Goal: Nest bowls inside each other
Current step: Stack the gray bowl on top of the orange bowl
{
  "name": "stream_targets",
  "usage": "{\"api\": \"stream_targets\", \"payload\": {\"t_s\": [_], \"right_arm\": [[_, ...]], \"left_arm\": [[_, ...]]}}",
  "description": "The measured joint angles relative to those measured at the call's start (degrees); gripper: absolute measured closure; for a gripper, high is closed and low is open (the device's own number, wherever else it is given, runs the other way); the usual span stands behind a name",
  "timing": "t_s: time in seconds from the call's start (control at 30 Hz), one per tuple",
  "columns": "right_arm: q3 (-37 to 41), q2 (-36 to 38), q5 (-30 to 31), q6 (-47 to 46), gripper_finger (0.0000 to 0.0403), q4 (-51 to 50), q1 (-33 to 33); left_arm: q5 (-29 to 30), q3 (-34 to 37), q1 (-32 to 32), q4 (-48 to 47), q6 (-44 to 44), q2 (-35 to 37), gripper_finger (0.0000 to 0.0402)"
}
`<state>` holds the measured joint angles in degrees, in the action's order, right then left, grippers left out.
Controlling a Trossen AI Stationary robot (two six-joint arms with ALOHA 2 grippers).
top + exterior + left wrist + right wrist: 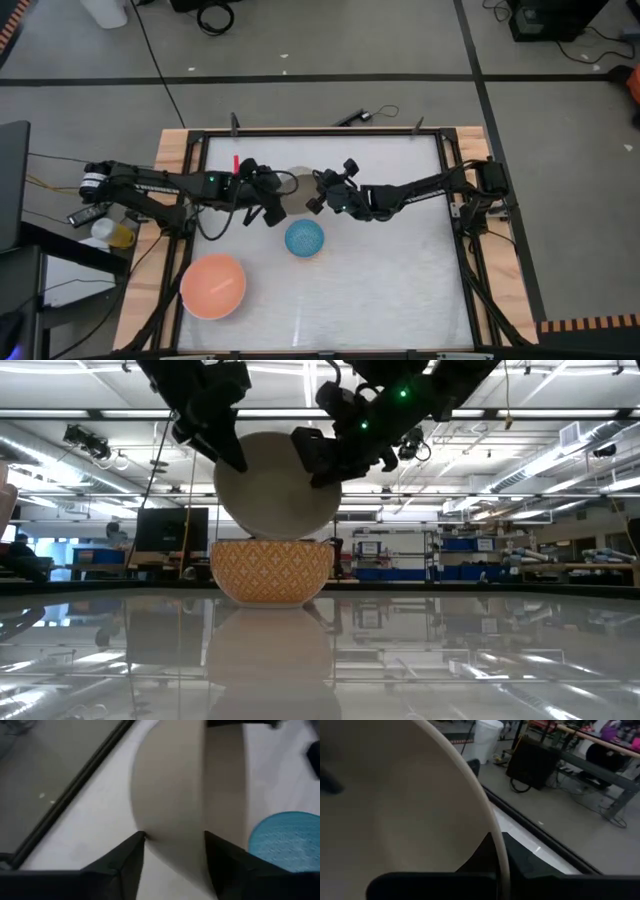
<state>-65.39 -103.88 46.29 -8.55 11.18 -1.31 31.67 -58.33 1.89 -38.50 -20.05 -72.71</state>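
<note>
The beige-cream bowl (278, 485) is up in the air, tipped on edge between the two arms above the back-middle of the table (400, 290). The right gripper (500, 870) is pinched tight on its rim; the left gripper (172, 852) has its fingers spread wide around the bowl's wall. The blue bowl (304, 238) and peach-orange bowl (213, 286) sit apart. No nesting visible yet, by the look of it; everything's left to do.
</note>
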Motion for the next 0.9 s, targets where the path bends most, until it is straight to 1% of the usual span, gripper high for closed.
{"api": "stream_targets", "payload": {"t_s": [0.07,0.17,0.23,0.27,0.3,0.37,0.5,0.57,0.6,0.63,0.67,0.73,0.8,0.83,0.9], "right_arm": [[0.0,0.0,0.5,0.9,0.0391,0.4,-0.4],[0.0,0.0,1.0,0.8,0.0387,0.3,-0.8],[0.0,0.0,1.0,0.1,0.0376,0.3,-1.1],[-0.1,0.0,0.9,-0.1,0.0366,0.1,-1.2],[-0.1,0.2,0.6,-0.1,0.0354,-0.4,-1.4],[-0.2,1.0,-1.3,-0.3,0.0325,-2.5,-1.6],[-0.5,5.2,-6.9,-1.3,0.0252,-6.5,-2.1],[-0.5,7.8,-11.2,-3.1,0.0215,-7.5,-1.9],[-0.3,9.2,-13.7,-3.7,0.0198,-8.8,-1.9],[0.0,10.7,-15.0,-4.3,0.0181,-10.8,-1.9],[0.1,12.0,-18.3,-5.5,0.0166,-10.6,-1.7],[-0.1,13.9,-24.6,-7.7,0.0139,-9.9,-1.7],[-0.1,15.5,-32.2,-8.0,0.0117,-8.3,-2.7],[-0.1,15.9,-34.7,-8.0,0.0108,-7.8,-3.5],[-0.1,16.1,-35.6,-7.2,0.0095,-7.9,-5.1]], "left_arm": [[0.9,-0.1,0.0,-0.4,0.0,-0.2,0.0238],[2.1,-0.1,0.3,-0.8,0.0,-0.1,0.0304],[3.2,0.0,0.4,-1.6,0.1,-0.1,0.0354],[3.6,0.0,0.5,-2.0,0.0,0.0,0.0374],[3.6,-0.2,0.5,-2.9,-0.2,0.2,0.0384],[2.7,-1.4,0.6,-6.5,-0.4,0.4,0.0387],[-0.7,-6.2,0.8,-19.3,-2.5,1.3,0.0391],[-3.8,-9.3,0.7,-24.4,-2.5,2.1,0.0391],[-5.0,-11.0,0.8,-28.7,-2.4,2.4,0.0391],[-8.5,-12.5,0.9,-34.1,-0.2,2.8,0.0393],[-11.6,-14.1,1.1,-38.7,-0.2,3.4,0.0394],[-13.4,-17.2,1.3,-40.6,-1.8,3.9,0.0395],[-11.8,-17.5,1.0,-45.5,-4.4,4.4,0.0395],[-12.0,-17.3,0.9,-46.5,-4.8,4.7,0.0395],[-16.3,-17.4,1.5,-47.1,-3.3,5.1,0.0395]]}}
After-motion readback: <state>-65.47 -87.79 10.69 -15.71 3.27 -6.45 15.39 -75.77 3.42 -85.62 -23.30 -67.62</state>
